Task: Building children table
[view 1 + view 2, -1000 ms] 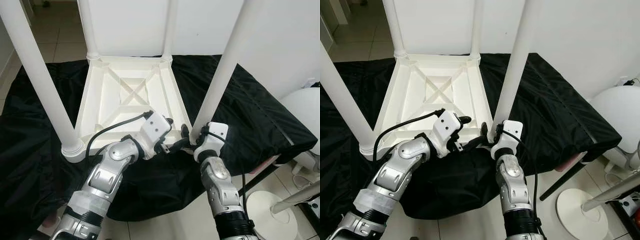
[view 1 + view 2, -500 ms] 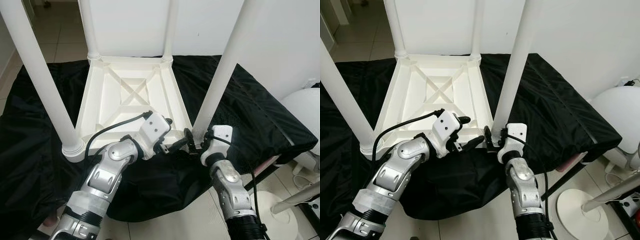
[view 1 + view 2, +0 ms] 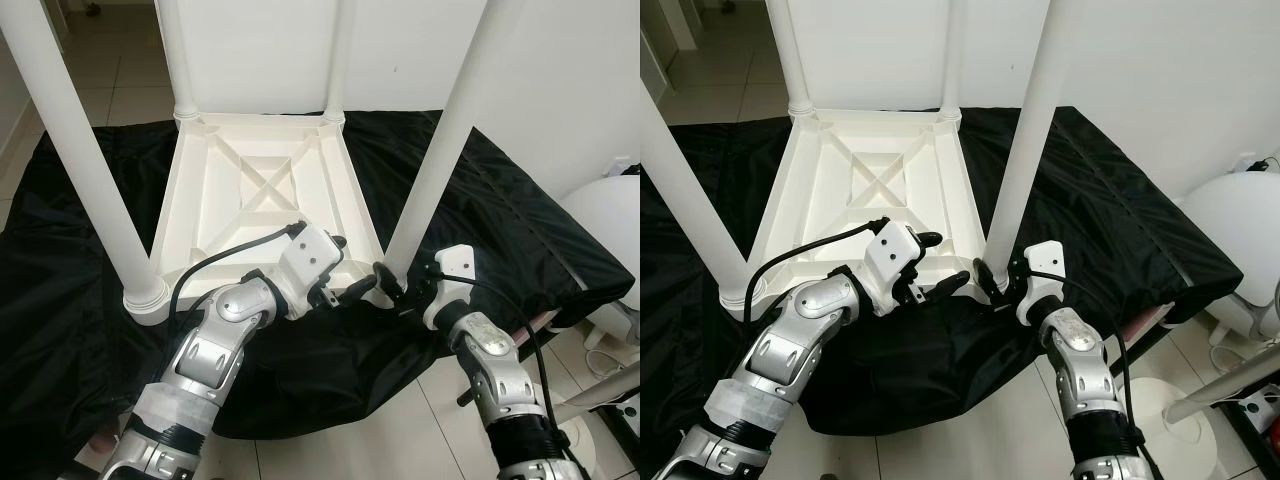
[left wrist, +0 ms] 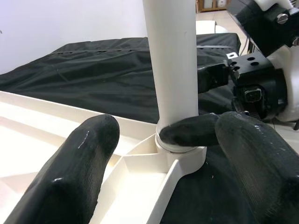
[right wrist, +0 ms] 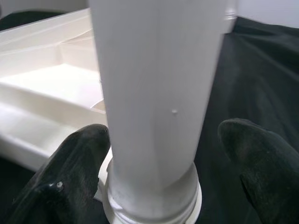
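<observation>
— Right wrist view: what has changed at the near-right leg (image 5: 154, 107)?
— The right pincer (image 3: 398, 288) has let go and drawn back; its fingers now stand open either side of the leg, apart from it.
— And the left pincer (image 3: 352, 272)?
— Open, holding nothing, at that corner of the upturned table (image 3: 262, 190) on the black cloth (image 3: 500, 210); the leg stands seated, I judge.

Two silver, ribbed metallic arms, each ending in a white wrist housing. Left end effector (image 3: 352, 284): two long, glossy black rounded fingers (image 4: 74, 172); a black cable loops from the white housing back to the forearm, beside a round silver joint cap. Right end effector (image 3: 990, 285): matching black fingers (image 5: 70, 182), a black bracket with small screw holes, a thin black cable along the forearm, and a black ribbed cuff below.
</observation>
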Available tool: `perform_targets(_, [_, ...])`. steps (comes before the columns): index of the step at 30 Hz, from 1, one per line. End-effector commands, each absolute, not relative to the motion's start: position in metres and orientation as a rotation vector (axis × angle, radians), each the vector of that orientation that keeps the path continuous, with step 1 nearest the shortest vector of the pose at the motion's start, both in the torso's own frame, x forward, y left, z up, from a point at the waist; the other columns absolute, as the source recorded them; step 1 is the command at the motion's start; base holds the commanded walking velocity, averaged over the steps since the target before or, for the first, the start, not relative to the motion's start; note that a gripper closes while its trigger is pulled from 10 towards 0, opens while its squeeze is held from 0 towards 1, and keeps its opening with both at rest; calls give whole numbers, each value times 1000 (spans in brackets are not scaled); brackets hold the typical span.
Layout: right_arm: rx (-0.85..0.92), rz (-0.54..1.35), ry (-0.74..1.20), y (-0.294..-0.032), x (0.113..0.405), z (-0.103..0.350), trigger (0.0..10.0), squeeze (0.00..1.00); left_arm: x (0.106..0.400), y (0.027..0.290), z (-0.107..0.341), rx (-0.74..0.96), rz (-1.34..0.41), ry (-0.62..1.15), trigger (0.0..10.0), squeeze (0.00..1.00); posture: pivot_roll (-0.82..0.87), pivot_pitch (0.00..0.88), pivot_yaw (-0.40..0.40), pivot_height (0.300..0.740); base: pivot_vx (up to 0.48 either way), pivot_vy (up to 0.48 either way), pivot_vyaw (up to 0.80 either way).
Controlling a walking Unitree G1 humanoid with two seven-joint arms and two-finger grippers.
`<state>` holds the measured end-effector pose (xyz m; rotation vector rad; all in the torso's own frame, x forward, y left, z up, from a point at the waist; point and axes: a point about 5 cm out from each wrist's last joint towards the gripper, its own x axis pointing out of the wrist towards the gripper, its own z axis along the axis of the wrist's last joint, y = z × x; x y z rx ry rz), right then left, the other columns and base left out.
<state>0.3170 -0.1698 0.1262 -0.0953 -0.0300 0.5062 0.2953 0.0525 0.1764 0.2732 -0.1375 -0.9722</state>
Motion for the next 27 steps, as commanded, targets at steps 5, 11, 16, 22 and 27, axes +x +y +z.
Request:
perform_targets(5, [-144,616,-7,-170,324,126,10000,0,296,52,176,273,-955,-128,10000,0,-10,0,-28,740,0,0,0])
perform_targets(11, [-221,720,18,-165,338,132,10000,0,297,51,178,270,-953,-134,10000,0,-8,0,-26,740,0,0,0])
perform_targets(16, [-266,767,43,-164,343,132,1647,0,298,52,179,270,-942,-136,10000,0,1,0,-36,740,0,0,0])
perform_targets(22, [-294,829,96,-167,344,125,0,0,300,54,181,268,-920,-140,10000,0,11,0,-49,740,0,0,0])
perform_targets(27, [-268,840,106,-169,343,121,0,0,299,55,181,265,-913,-138,10000,0,11,0,-49,740,0,0,0])
